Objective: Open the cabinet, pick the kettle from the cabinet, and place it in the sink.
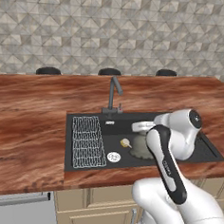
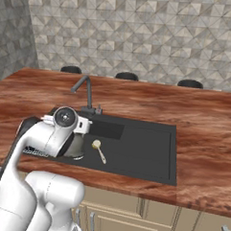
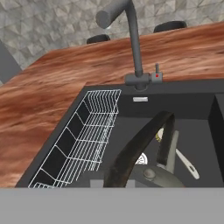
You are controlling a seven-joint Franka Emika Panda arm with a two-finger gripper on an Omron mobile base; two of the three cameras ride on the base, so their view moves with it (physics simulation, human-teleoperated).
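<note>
The dull grey kettle (image 1: 138, 147) (image 2: 76, 147) is down inside the black sink (image 1: 124, 163) (image 2: 144, 152), near its middle. My gripper (image 1: 141, 135) (image 2: 78, 134) hangs right over it, shut on the kettle's dark arched handle (image 3: 140, 144). That handle rises from the bottom of the hand view, above the kettle's lid (image 3: 151, 175). My fingertips are hidden. The kettle sits just right of the wire rack (image 1: 88, 141) (image 3: 87, 135) and in front of the faucet (image 1: 113, 92) (image 2: 85, 92) (image 3: 131, 39). The cabinet is below the counter.
A small pale spoon-like utensil (image 1: 125, 143) (image 2: 99, 151) (image 3: 186, 164) lies on the sink floor beside the kettle, near the round drain (image 1: 113, 157). Wooden counter (image 1: 27, 126) surrounds the sink. Three dark stool tops (image 1: 110, 72) line its far edge. Lower drawer fronts (image 1: 102, 199) lie below.
</note>
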